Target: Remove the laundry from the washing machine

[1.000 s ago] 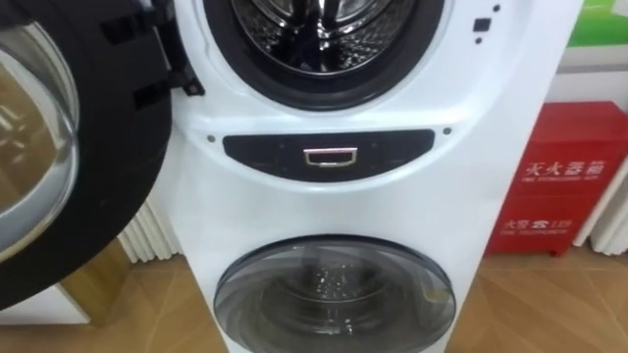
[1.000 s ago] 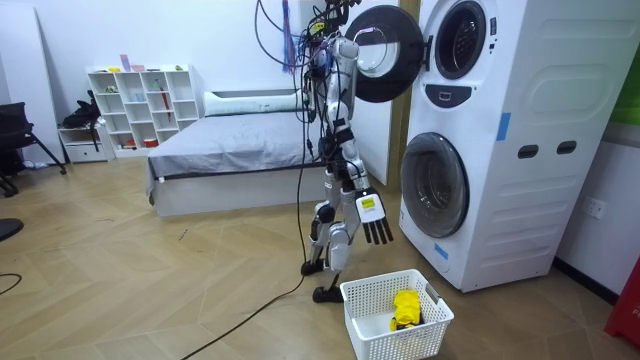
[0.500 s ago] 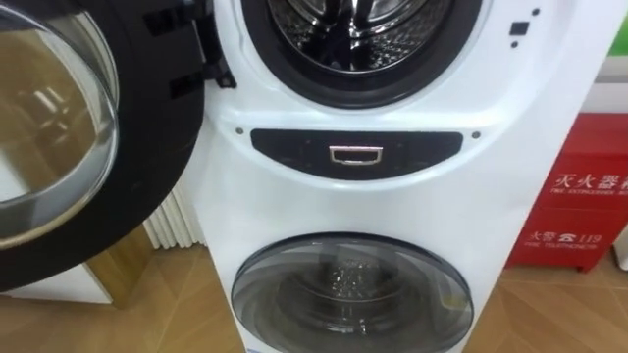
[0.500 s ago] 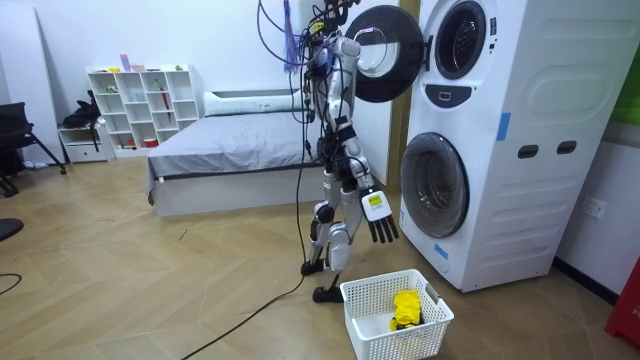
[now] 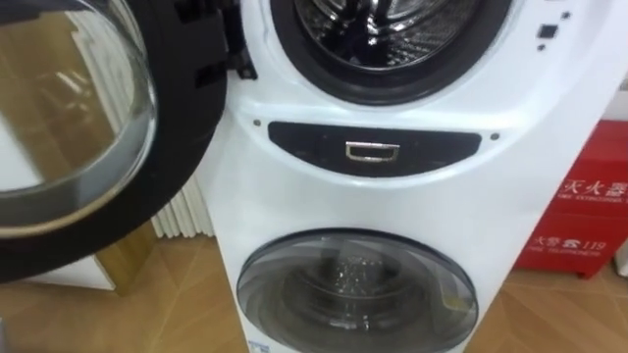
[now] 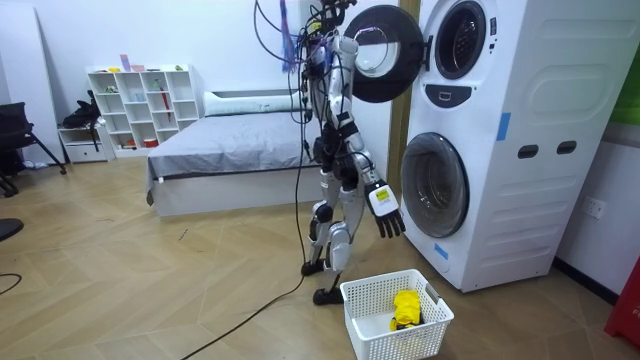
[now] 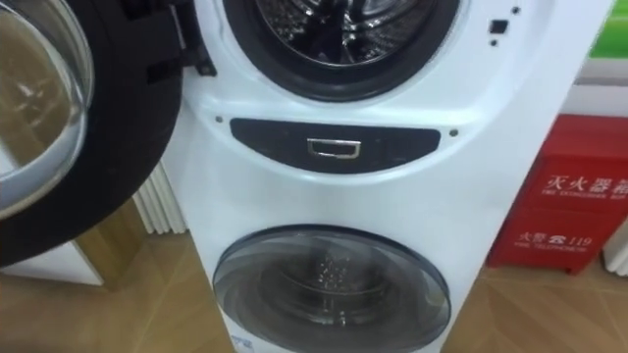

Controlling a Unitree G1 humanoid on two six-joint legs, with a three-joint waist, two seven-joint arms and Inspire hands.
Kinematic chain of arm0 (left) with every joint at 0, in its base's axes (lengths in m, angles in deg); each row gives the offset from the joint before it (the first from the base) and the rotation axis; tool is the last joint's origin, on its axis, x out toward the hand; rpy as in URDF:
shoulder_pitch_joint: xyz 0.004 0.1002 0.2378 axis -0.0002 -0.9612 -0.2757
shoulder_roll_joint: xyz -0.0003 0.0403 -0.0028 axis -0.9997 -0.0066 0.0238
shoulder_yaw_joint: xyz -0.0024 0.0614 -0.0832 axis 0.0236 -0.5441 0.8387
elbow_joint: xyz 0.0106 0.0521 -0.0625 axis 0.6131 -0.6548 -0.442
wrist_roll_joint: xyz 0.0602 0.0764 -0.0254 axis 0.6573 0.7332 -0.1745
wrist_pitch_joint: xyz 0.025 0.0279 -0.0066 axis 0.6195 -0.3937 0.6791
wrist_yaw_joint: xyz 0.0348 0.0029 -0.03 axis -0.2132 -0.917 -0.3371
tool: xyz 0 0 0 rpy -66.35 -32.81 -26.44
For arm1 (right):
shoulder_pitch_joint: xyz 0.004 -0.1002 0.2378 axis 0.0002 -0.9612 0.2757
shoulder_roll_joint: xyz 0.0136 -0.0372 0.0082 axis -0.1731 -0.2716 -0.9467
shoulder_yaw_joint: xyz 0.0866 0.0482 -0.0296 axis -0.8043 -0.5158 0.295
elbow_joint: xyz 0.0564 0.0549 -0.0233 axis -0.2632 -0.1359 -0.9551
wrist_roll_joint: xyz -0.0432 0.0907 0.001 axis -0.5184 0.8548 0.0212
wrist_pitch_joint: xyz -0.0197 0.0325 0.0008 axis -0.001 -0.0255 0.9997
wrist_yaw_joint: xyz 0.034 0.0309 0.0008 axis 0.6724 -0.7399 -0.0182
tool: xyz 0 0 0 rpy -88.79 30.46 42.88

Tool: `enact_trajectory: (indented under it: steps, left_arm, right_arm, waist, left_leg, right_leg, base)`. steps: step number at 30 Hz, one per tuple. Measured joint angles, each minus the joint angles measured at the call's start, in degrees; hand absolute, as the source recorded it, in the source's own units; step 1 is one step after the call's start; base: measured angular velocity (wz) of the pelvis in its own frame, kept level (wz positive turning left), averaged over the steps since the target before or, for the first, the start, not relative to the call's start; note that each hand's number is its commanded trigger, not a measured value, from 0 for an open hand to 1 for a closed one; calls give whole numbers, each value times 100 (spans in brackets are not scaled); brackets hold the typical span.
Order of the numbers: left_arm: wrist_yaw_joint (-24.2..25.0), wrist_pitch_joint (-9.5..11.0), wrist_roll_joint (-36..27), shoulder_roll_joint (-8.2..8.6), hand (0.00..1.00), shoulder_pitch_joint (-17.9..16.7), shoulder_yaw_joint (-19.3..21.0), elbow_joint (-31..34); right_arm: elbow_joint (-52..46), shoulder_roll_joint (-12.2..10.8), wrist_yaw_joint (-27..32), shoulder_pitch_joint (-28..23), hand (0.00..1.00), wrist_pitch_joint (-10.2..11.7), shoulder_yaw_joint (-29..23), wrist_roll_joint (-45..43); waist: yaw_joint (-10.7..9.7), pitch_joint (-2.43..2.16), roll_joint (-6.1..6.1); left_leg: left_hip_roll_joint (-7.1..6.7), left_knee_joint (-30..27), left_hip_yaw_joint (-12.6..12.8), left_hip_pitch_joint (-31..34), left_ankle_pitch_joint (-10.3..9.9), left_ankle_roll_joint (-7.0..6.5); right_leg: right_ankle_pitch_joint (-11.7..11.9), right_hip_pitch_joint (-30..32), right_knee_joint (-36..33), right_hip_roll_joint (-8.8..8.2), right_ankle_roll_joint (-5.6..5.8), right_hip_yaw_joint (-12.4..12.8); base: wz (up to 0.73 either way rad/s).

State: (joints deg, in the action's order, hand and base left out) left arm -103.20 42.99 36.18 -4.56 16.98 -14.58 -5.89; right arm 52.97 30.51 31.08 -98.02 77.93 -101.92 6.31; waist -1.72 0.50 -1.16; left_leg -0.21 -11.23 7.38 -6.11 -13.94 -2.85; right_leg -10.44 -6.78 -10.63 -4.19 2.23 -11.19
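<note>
The robot stands facing the tall white stacked washing machine [image 6: 500, 140], whose round black-rimmed upper door [image 5: 88, 127] is swung open to the left. Its right hand [image 6: 385, 212] hangs with straight fingers, holding nothing — a yellow garment [image 6: 405, 308] lies in the white lattice plastic basket [image 6: 385, 340] near its feet.

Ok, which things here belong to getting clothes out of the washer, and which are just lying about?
Job: upper drum, its open door, basket, yellow cloth in it, right hand.
Lying about: lower washer, bed, shelf, red cabinet.
</note>
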Motion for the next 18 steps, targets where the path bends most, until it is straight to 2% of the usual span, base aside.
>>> enact_trajectory:
  steps: [1,3,5,6,7,8,9,11,12,15,18]
  left_arm:
    - [0,0,8,157,0,0,-67,2]
    - [0,-10,89,300,0,0,-309,4]
    - [12,-30,123,323,0,-3,-669,6]
    - [22,-36,122,391,0,-2,-959,22]
    - [55,-41,171,501,0,-3,-1204,105]
    - [97,-44,295,591,0,-3,-1304,165]
    - [205,-51,509,758,0,-3,-1477,233]
    - [451,-170,853,935,0,-4,-1706,397]
    - [592,-329,1053,1025,0,-5,-1865,613]
    - [979,-553,1539,1194,0,-51,-2424,1175]
    - [1535,-696,2239,1247,0,-317,-2864,1922]
  right_arm:
    - [74,0,-20,1,0,25,2,-22]
    - [150,-1,-47,82,0,27,63,-49]
    - [264,-4,-93,114,0,33,98,-184]
    - [314,-4,-108,157,0,33,110,-244]
    - [331,-4,-113,145,0,33,137,-281]
    - [340,-7,-123,128,0,30,143,-308]
    - [329,-18,-188,182,0,25,172,-380]
    - [234,-32,-326,237,0,19,212,-492]
    - [24,-47,-351,241,0,27,262,-484]
    - [-127,-46,-346,300,0,28,435,-453]
    - [-87,-158,-363,443,0,82,439,-518]
  waist:
    - [-35,-2,10]
    - [-102,-9,26]
    - [-207,-7,67]
    - [-333,-17,93]
    - [-397,-11,108]
    - [-405,-7,115]
    - [-406,-6,128]
    - [-401,-7,150]
    - [-400,-9,175]
    - [-403,17,229]
    - [-426,22,220]
  left_leg:
    - [1,-27,0,50,0,-2]
    - [0,-55,0,184,14,-25]
    - [0,-124,3,280,24,-40]
    - [1,-185,60,342,25,-43]
    - [2,-192,218,361,34,-58]
    - [-2,-189,249,364,35,-61]
    - [-14,-178,296,365,44,-77]
    - [-28,-158,350,384,59,-105]
    - [-43,-171,349,462,63,-112]
    - [-49,-193,358,567,76,-134]
    - [-56,-230,371,704,76,-134]
  right_leg:
    - [16,31,-5,-3,6,0]
    - [62,150,-3,-5,1,14]
    - [98,200,6,-8,-1,51]
    - [106,196,-5,-26,2,84]
    - [109,204,-12,-45,4,215]
    - [109,212,-8,-52,5,293]
    - [111,235,-22,-71,9,369]
    - [133,295,-28,-86,41,474]
    - [169,342,4,-96,58,485]
    - [236,414,30,-108,75,490]
    - [255,490,51,-128,78,464]
  base:
    - [4]
    - [2]
    - [14]
    - [36]
    - [36]
    - [17]
    - [-4]
    - [-14]
    - [-9]
    - [0]
    - [0]
